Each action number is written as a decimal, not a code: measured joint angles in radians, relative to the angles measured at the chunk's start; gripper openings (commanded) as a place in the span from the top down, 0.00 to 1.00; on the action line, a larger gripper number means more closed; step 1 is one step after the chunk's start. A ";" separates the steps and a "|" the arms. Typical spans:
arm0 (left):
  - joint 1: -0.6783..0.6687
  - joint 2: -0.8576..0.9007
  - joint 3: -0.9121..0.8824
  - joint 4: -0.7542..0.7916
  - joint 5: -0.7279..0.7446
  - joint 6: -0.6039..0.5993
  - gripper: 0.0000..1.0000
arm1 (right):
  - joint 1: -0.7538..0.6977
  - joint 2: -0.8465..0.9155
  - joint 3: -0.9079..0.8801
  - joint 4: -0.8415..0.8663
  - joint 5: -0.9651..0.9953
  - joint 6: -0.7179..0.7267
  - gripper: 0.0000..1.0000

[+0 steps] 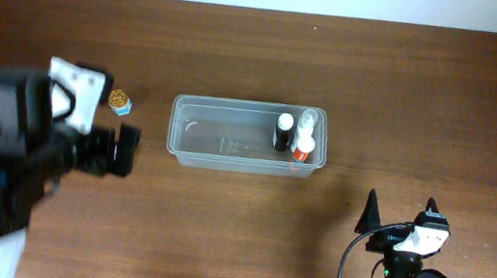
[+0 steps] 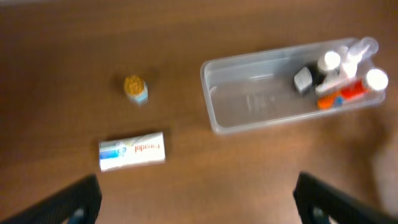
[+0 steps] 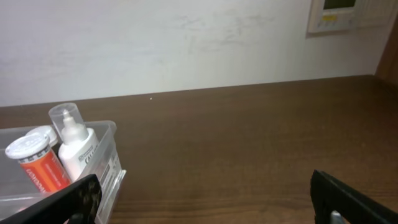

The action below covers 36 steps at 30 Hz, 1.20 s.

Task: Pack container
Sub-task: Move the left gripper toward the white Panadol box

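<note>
Brown table [image 2: 261,177]: box [image 2: 132,150] near container [image 2: 210,93], its writing blurred but readable; left hand [image 2: 199,200] and right hand [image 3: 211,200] spread wide.

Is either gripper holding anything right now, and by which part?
Nothing is held. The left gripper and the right gripper are both open and empty. The white box lies free, untouched by either.

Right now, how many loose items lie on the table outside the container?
2: a white box and a small gold-capped item, both apart from the container, off its empty end. More may be hidden from view.
</note>
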 measured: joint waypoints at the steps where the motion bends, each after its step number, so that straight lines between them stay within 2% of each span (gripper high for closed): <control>1: 0.000 0.050 0.060 -0.035 0.000 0.000 0.01 | 0.000 0.000 0.000 0.000 0.000 0.000 0.02; 5: 0.000 0.184 0.194 -0.104 0.014 -0.001 0.01 | 0.000 0.000 0.000 0.000 0.000 0.000 0.02; 15: 0.001 0.325 0.203 -0.134 0.064 -0.009 0.01 | 0.000 0.000 0.000 0.000 0.000 0.000 0.02; 21: 0.040 0.412 0.203 -0.142 0.011 -0.211 0.01 | 0.000 0.000 0.000 0.000 0.000 0.000 0.02; 28: 0.181 0.534 0.203 -0.153 -0.015 -0.451 0.00 | 0.000 0.000 0.000 0.000 0.000 0.000 0.02; 36: 0.372 0.556 0.114 -0.104 -0.023 -0.579 0.00 | 0.000 0.000 0.000 0.000 0.000 0.001 0.02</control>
